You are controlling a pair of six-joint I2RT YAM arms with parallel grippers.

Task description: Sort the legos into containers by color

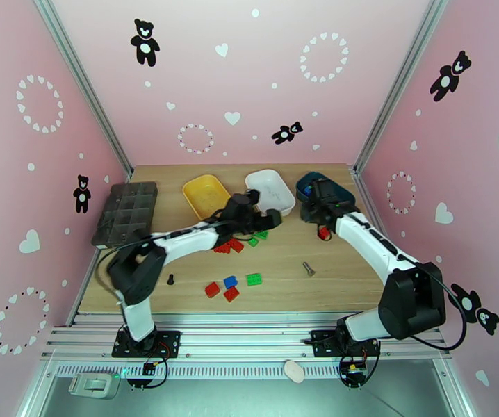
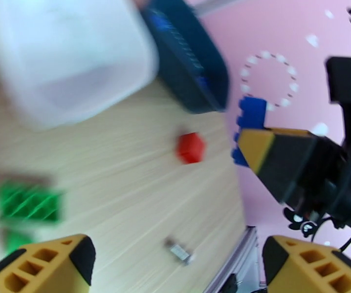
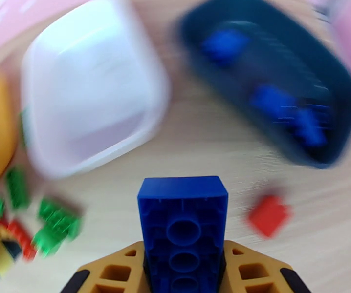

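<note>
- The right claw [image 3: 183, 252] is clamping a blue studded plastic brick [image 3: 183, 211] between its orange fingers, with the brick's hollow underside facing the wrist camera.
- Dial for the top view: table centre, far edge at twelve. This claw is hanging at two o'clock, just short of the dark teal-blue plastic tub [image 3: 293, 59].
- That tub is sitting at one o'clock and holding several blue bricks [image 3: 278, 103]. The white plastic tub [image 3: 92, 94] is lying at twelve and the yellow plastic tub [image 1: 204, 192] at eleven.
- The left claw [image 2: 175, 250] is standing wide open with nothing between its fingers, hovering at the dial's centre over a heap of red and green bricks [image 1: 239, 243].
- A single red brick [image 3: 269, 216] is lying on the wood at two o'clock, beside the right claw.
- Four loose bricks [image 1: 231, 286] are lying at six o'clock: two red, one blue, one green.
- A small grey screw [image 1: 308, 268] is lying at four o'clock.
</note>
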